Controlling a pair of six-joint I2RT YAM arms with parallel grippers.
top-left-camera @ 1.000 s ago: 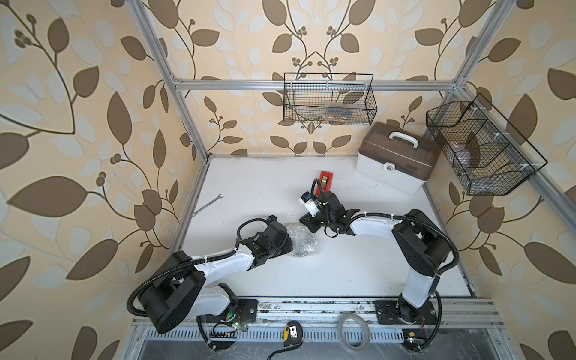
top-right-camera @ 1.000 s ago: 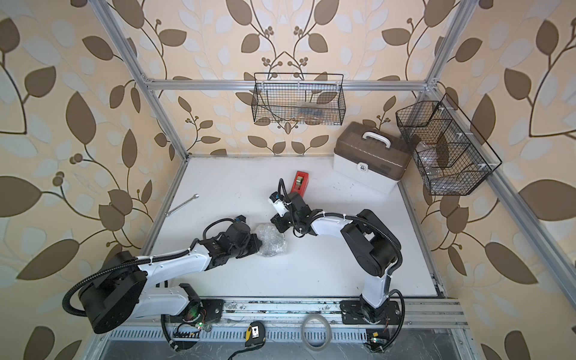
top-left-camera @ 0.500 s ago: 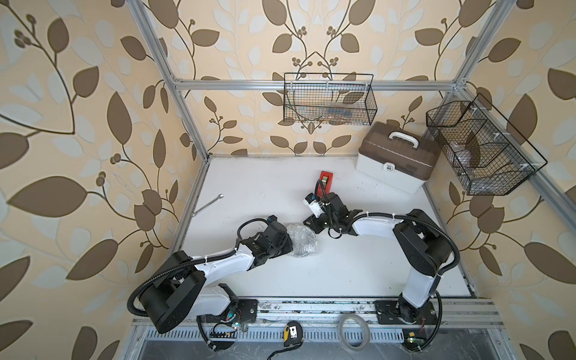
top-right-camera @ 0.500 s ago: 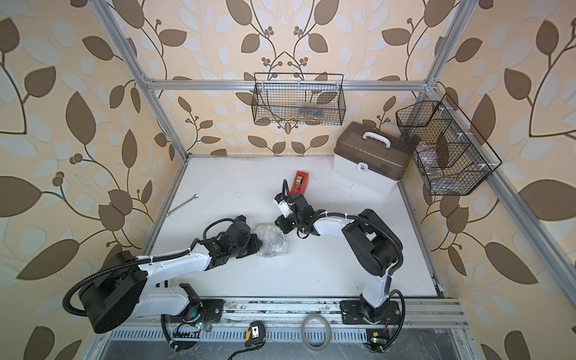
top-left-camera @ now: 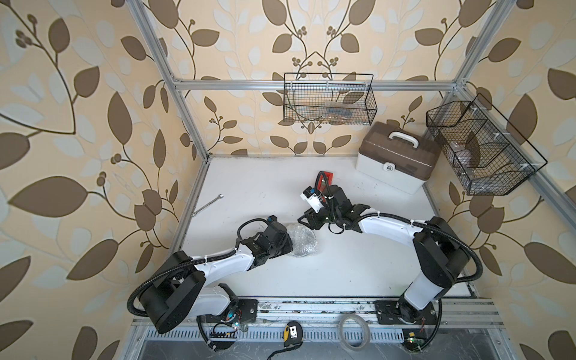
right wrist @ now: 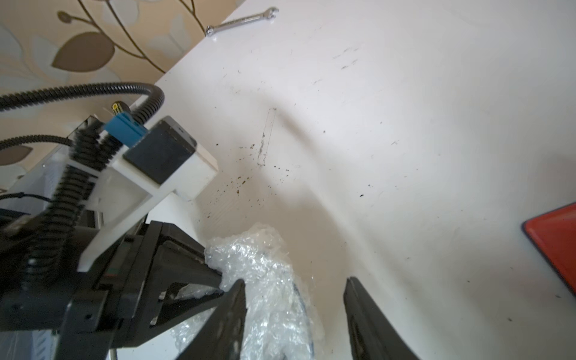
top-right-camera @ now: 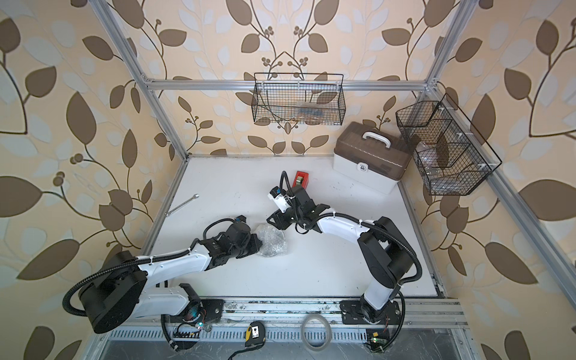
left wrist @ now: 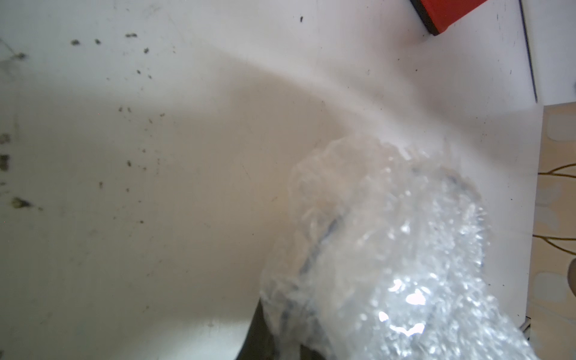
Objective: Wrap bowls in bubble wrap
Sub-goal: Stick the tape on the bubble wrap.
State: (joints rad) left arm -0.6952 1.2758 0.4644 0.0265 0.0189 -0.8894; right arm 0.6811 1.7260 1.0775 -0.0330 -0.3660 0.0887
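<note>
On table (top-left-camera: pixel 343 274), bubble wrap (top-left-camera: pixel 301 240) bundle is clamped at its edge by L fingers (right wrist: pixel 187 258). R fingers (right wrist: pixel 358 311) are spread apart just beside it, w/ nothing gripped.

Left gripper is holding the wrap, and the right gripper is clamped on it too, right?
No. The left gripper does hold the wrap, but the right gripper is open: the right wrist view shows its fingers apart, not clamped.
</note>
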